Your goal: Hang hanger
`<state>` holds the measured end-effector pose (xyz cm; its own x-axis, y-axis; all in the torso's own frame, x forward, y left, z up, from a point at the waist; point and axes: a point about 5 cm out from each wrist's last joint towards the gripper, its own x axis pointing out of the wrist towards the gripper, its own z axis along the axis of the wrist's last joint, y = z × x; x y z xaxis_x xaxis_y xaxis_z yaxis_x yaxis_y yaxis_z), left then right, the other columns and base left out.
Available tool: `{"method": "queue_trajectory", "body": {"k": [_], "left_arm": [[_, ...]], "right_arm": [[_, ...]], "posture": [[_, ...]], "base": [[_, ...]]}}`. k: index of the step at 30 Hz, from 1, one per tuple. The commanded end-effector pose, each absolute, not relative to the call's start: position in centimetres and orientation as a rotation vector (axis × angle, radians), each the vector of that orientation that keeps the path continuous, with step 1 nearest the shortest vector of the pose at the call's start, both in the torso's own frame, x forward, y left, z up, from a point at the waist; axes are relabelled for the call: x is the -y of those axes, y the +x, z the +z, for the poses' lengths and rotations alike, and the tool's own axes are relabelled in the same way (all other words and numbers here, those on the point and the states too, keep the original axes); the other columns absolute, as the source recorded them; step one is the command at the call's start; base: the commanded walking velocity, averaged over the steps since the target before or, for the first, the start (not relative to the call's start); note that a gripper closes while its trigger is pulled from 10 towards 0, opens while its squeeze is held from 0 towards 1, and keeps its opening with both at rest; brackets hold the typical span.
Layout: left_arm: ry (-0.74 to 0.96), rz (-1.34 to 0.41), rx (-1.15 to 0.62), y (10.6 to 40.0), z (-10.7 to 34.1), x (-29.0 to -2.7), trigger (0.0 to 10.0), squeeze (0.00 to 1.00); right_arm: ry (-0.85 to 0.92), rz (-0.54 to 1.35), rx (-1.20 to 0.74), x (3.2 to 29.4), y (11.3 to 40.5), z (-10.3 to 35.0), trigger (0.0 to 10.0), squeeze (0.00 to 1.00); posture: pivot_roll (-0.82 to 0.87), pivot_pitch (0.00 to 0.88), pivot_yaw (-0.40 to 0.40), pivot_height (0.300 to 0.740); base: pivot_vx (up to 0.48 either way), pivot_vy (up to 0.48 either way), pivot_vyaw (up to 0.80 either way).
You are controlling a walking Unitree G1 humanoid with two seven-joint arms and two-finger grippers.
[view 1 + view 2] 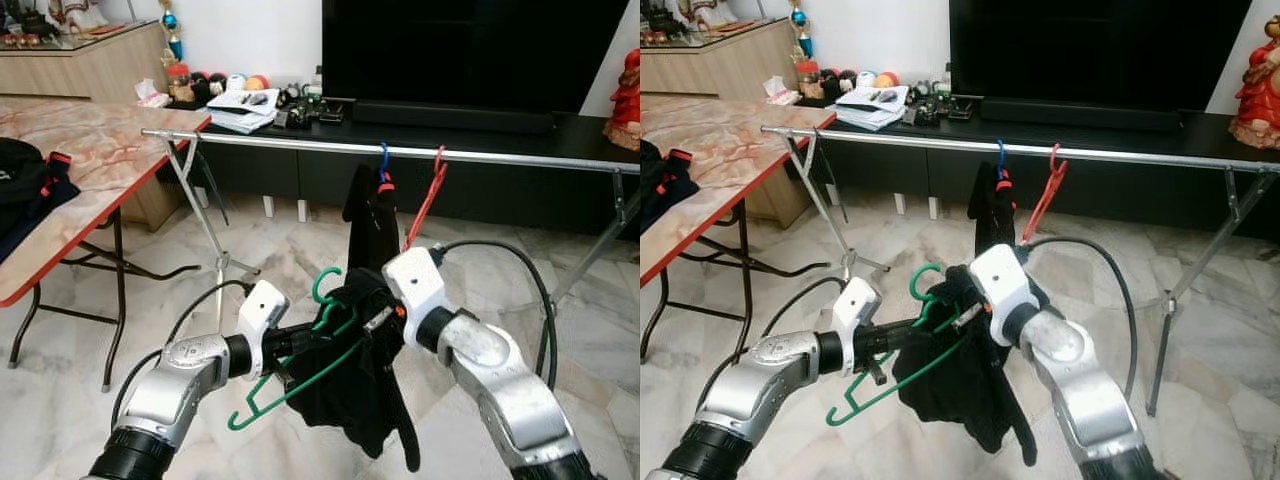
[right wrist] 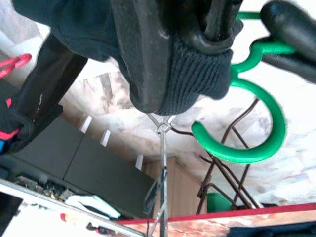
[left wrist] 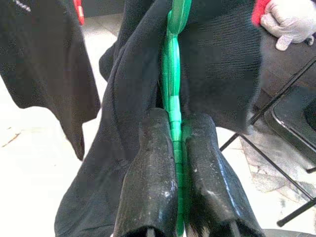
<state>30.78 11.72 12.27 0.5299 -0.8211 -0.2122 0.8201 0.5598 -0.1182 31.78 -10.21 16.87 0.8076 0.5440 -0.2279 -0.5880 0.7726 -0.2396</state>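
Note:
My left gripper (image 1: 305, 340) is shut on the bar of a green plastic hanger (image 1: 325, 287), whose hook points up between my two wrists. In the left wrist view, both fingers (image 3: 153, 168) press on the green hanger (image 3: 173, 74). A black knit garment (image 1: 340, 395) is draped over it and hangs down. My right gripper (image 1: 375, 320) is shut on the garment's ribbed edge (image 2: 197, 84), close beside the green hook (image 2: 256, 128). Beyond, a silver clothes rail (image 1: 300, 143) carries a black garment (image 1: 370, 215) on a blue hook and a bare red hanger (image 1: 428, 195).
A marble-patterned table (image 1: 90, 150) with dark clothes (image 1: 25, 190) stands on the left. A low black TV console (image 1: 480, 125) runs behind the rail. The rail's legs (image 1: 210, 225) stand on the tiled floor. A pale grey plush toy and a black chair (image 3: 291, 118) appear in the left wrist view.

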Motion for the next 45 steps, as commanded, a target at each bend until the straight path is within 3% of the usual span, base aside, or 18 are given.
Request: {"method": "queue_trajectory", "body": {"k": [1,32,33,35,45], "left_arm": [[-0.015,-1.002,-0.231,30.6,12.9,-11.5,10.0,0.0],[-0.015,-1.002,-0.231,30.6,12.9,-11.5,10.0,0.0],[0.002,-0.984,-0.238,30.7,12.6,-11.4,10.0,0.0],[0.01,-0.972,-0.238,30.8,12.5,-11.4,10.0,0.0],[0.008,-0.959,-0.244,30.8,12.3,-11.2,10.0,0.0]], "right_arm": [[-0.331,0.61,-0.144,9.9,32.1,17.4,10.0,0.0],[-0.331,0.61,-0.144,9.9,32.1,17.4,10.0,0.0],[-0.541,0.585,-0.179,11.3,31.3,17.1,10.0,0.0],[-0.601,0.568,-0.186,11.9,30.9,17.1,10.0,0.0],[-0.65,0.488,-0.174,11.9,31.2,17.2,10.0,0.0]], "posture": [[0.06,0.043,0.051,0.74],[0.06,0.043,0.051,0.74],[0.05,0.049,0.053,0.74],[0.05,0.049,0.053,0.74],[0.05,0.045,0.053,0.74]], "base": [[0.0,0.0,0.0],[0.0,0.0,0.0],[0.0,0.0,0.0],[0.0,0.0,0.0],[0.0,0.0,0.0]]}}
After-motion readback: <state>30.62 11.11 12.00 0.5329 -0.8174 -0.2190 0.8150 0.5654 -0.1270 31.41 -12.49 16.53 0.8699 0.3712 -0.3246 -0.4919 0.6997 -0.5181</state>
